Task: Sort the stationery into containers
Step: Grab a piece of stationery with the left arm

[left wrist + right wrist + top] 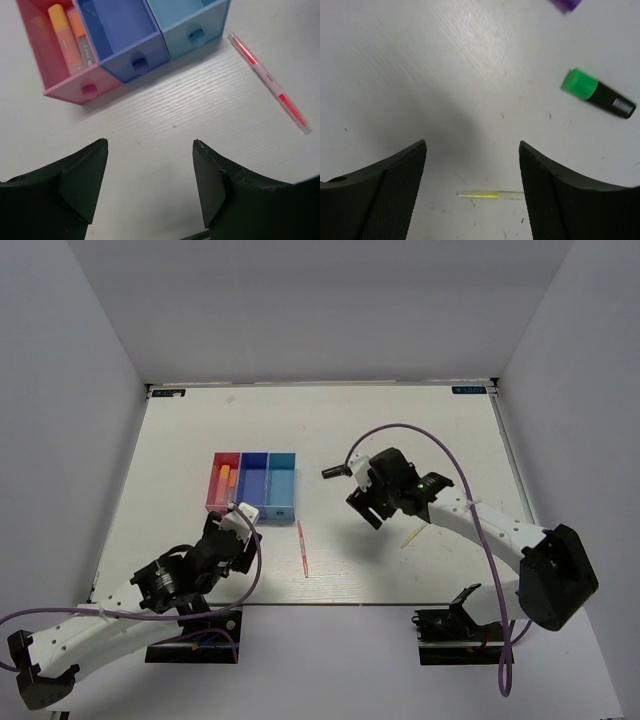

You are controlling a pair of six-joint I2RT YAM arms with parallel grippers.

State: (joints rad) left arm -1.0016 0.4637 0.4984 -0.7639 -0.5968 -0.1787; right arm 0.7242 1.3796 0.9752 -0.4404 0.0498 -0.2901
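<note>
Top external view: three joined bins stand left of the middle of the bench point(180, 440), in a row from left to right: the pink-red bin point(222, 508), the dark blue bin point(253, 482) and the light blue bin point(283, 485). The left end effector point(241, 517) hangs just at their near side. A pink-red pen point(303, 548) lies on the bench to its right, near the light blue bin but apart from it.

In the left wrist view the jaws stand wide apart with only bare bench between them. Orange markers point(64, 37) lie lengthwise in the pink-red bin.

The right end effector point(472, 145) hovers over the right half of the bench, jaws spread wide and gripping nothing. Under it a pale yellow pen point(492, 194) lies between the fingers' lines. A black highlighter with a green end point(597, 93) lies further off, and a purple end point(565, 4) shows at the frame's top edge.
</note>
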